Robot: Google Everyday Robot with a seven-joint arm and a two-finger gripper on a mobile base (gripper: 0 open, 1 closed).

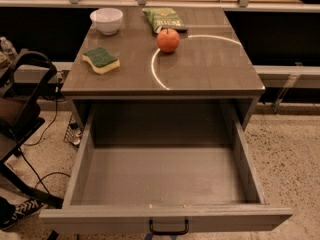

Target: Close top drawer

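Observation:
The top drawer (165,176) is pulled fully out of the grey cabinet toward the camera. It is a deep, plain grey box, and nothing lies inside it. Its front panel (100,220) runs along the bottom of the view, with a small black handle (169,228) at mid-front. The gripper is not in view in the camera view. No other drawers show.
On the cabinet top (210,69) sit a white bowl (106,20), a green and yellow sponge (101,60), a red apple (168,40) and a green snack bag (162,19). A black chair frame (22,129) and cables stand on the floor at left. Speckled floor (287,154) lies to the right.

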